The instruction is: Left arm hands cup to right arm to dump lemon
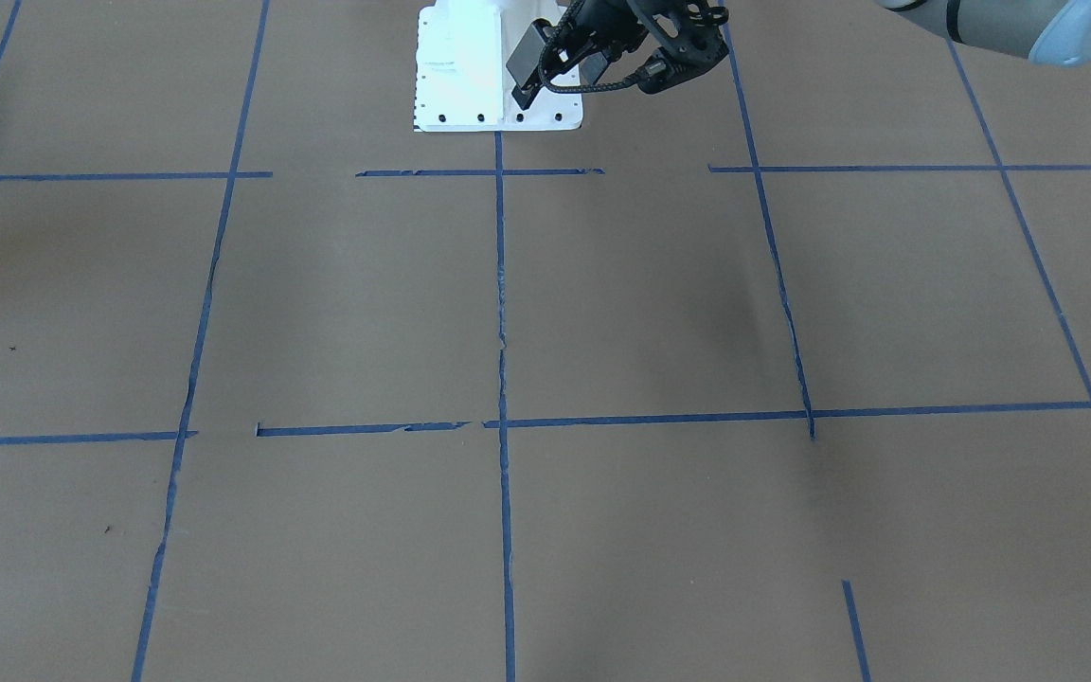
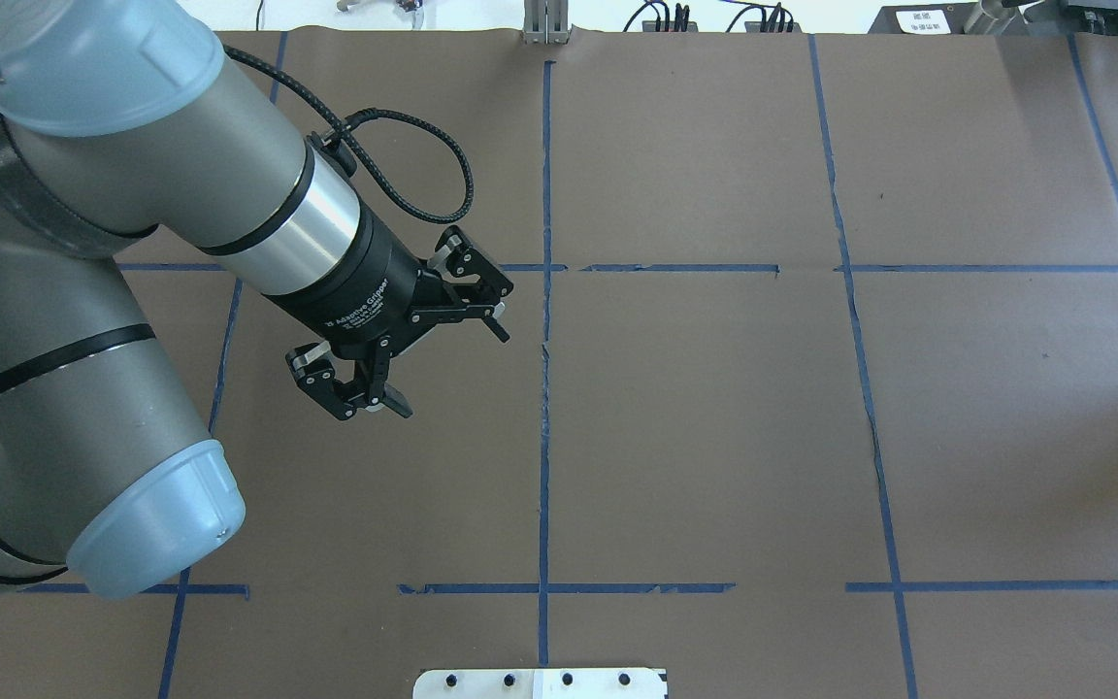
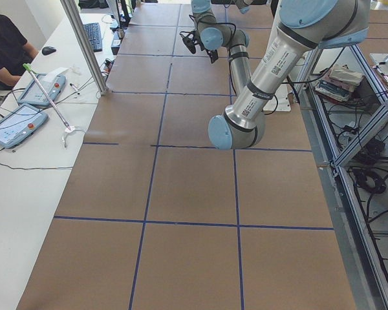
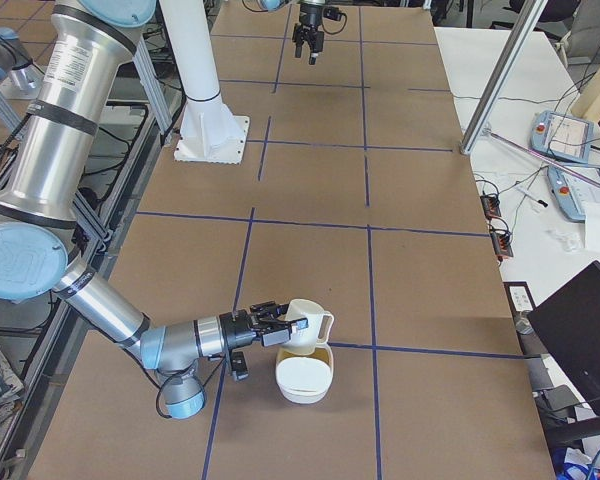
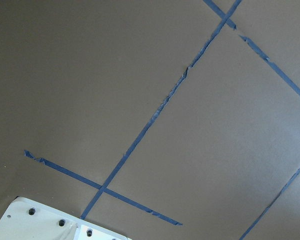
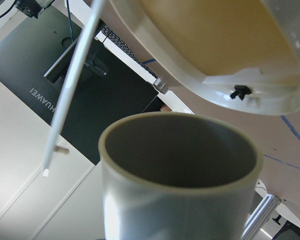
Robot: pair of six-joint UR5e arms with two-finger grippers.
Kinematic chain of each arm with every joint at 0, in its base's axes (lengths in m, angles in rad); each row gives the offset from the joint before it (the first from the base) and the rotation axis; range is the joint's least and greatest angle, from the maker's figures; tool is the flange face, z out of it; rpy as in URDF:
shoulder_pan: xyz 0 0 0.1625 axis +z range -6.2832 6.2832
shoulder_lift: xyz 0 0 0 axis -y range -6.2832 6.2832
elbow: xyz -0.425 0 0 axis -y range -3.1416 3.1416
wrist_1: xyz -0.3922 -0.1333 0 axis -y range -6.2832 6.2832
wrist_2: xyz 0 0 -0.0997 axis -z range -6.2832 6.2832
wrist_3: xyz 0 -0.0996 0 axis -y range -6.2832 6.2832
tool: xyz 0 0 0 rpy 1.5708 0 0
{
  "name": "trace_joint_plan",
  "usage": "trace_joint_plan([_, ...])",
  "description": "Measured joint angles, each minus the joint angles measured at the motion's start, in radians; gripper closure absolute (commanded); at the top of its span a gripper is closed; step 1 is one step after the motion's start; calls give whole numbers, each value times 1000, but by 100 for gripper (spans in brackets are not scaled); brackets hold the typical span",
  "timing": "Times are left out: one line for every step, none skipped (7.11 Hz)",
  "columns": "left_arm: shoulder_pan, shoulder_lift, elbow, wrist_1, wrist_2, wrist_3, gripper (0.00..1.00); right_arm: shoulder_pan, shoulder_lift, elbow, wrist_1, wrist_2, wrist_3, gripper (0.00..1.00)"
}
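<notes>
My left gripper (image 2: 452, 372) hangs open and empty above the brown table, left of the centre tape line. It also shows at the top of the front view (image 1: 669, 47) and far off in the right-side view (image 4: 310, 40). The white cup (image 4: 310, 325) is at my right gripper (image 4: 280, 328), tilted just above a white bowl (image 4: 302, 378) near the table's right end. The right gripper is shut on it. In the right wrist view the cup's (image 6: 180, 165) dark grey inside looks empty, with the bowl (image 6: 215, 50) beyond it. I see no lemon.
The robot's white base plate (image 1: 498, 66) sits at the table's near-robot edge (image 2: 540, 682). An aluminium post (image 4: 500, 80), tablets (image 4: 570, 135) and a black monitor (image 4: 580, 340) stand on the side bench. An operator (image 3: 3, 45) sits there.
</notes>
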Motion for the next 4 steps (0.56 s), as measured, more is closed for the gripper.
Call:
trace_joint_plan([-4, 2, 1, 0, 0, 2, 0, 1, 10, -17, 20, 0, 13, 97])
trace_joint_plan([-5, 3, 1, 0, 0, 2, 0, 1, 11, -11, 25, 0, 11, 96])
trace_joint_plan([-5, 4, 2, 0, 0, 2, 0, 4, 7, 22, 4, 11, -17, 96])
trace_joint_plan([-4, 4, 2, 0, 0, 2, 0, 7, 2, 82, -57, 37, -103, 96])
